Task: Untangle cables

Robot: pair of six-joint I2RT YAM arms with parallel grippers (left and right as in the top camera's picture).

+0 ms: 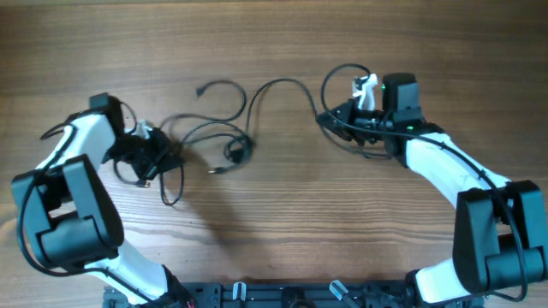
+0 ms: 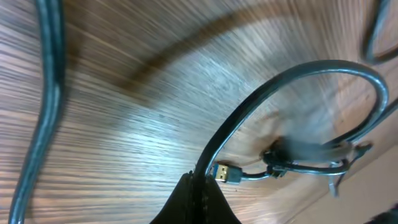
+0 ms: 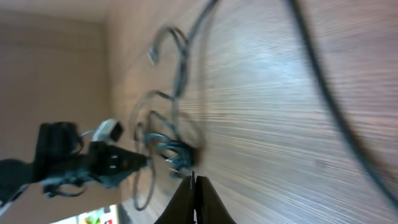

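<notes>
Wood-grain table [image 1: 282, 239]; black cables [image 1: 240, 150] sprawled mid-surface; beige wall [image 3: 50, 74] behind.

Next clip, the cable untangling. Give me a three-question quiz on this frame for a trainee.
1. True or false: the left pincer is shut on a cable.
2. Pick one. The tangle of cables lies: A) around the middle of the table, B) at its right edge, C) at its near edge.
3. Short answer: what kind of plug lies by the left pincer's tip?
Key: 1 true; 2 A; 3 USB.
</notes>
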